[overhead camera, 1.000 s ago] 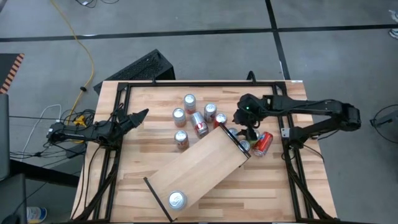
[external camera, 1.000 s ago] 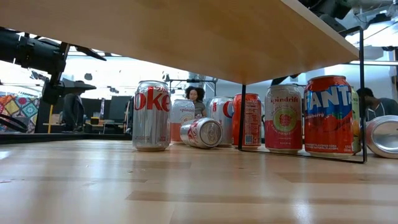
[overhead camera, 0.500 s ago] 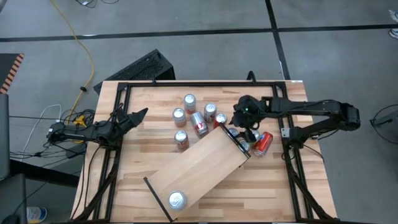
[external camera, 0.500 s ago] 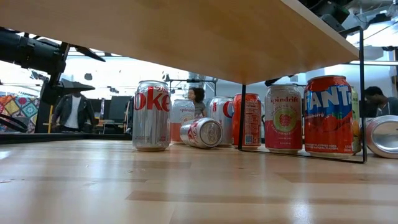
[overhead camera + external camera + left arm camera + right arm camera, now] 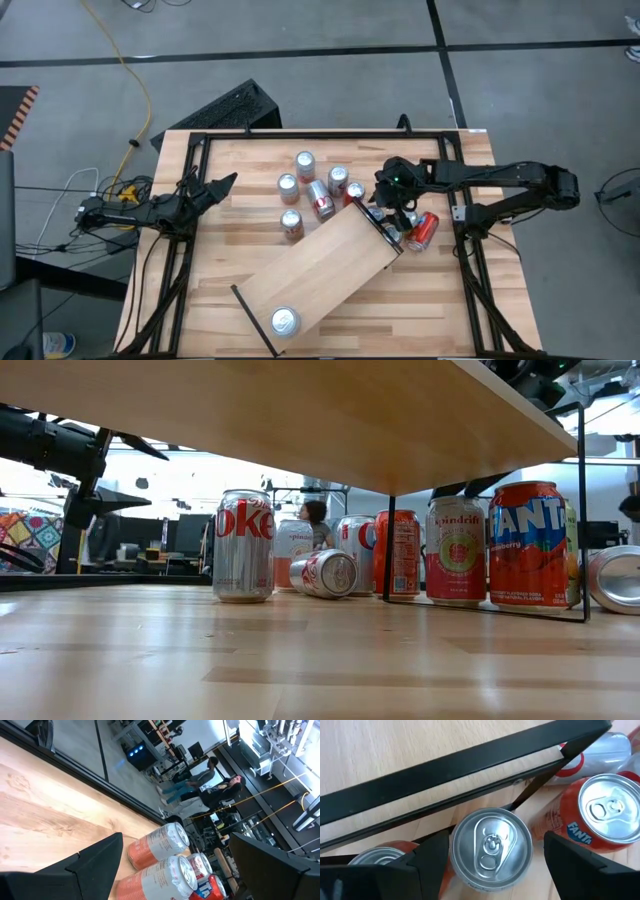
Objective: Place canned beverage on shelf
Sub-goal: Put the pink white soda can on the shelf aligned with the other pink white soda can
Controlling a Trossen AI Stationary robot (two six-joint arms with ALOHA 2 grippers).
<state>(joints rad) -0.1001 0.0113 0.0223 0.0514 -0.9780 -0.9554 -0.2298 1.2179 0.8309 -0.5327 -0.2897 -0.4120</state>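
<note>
The pale wood shelf lies slantwise across the table, raised on thin black end frames, and one can stands on its near-left end. Beside its far-right end stand a Spindrift can and an orange Fanta can. My right gripper is open and hangs over the Spindrift can's silver top, one finger on each side, just above it in the low view. My left gripper waits open at the table's left edge.
Several more cans stand or lie on the far middle of the table, among them a Coke can and a toppled one. A red can lies on its side right of my right gripper. People move in the room behind.
My right gripper has tipped and come down a little toward the Spindrift can; its fingertips now show just above that can in the low view. Its opening has not changed.
</note>
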